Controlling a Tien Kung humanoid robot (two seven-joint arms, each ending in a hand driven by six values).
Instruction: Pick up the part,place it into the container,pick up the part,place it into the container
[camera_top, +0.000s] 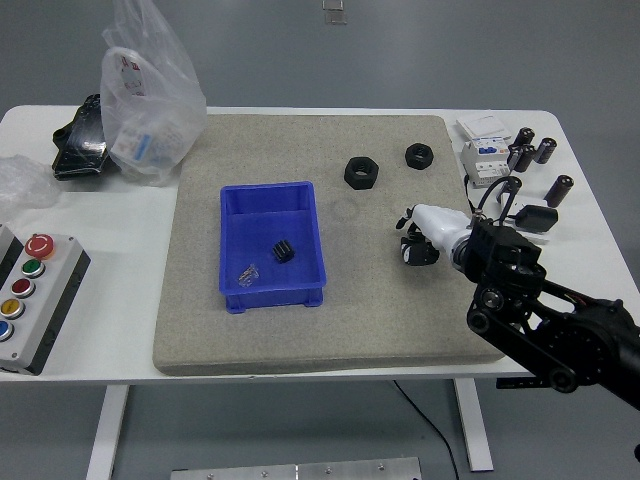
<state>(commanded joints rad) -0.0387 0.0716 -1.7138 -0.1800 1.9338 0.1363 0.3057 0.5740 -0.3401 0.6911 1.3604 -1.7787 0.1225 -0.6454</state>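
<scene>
The right hand (420, 238) sits over the right part of the grey mat (300, 340), its fingers curled in under the white palm shell; whether they grip anything cannot be told, as the fingertips are dark and bunched together. The black arm enters from the lower right corner and crosses the mat's right edge.

The blue container (271, 247) lies on the mat left of centre, well apart from the hand, with bare mat between them. Inside it rest a small black gear-like part (284, 251) and a small metallic piece (248, 271).

Two black hex nuts remain on the mat's upper right: the larger nut (361, 172) and the smaller nut (419, 156), both clear of the hand and of each other.

Off the mat's right edge stand a white breaker unit (483, 155), several dark cylinders (530, 152) and a black adapter (537, 218). To the left lie a clear plastic bag (150, 95), a black object (80, 140) and a button box (28, 298) with red, green, yellow and blue buttons. Print on the bag's contents is too small to read.
</scene>
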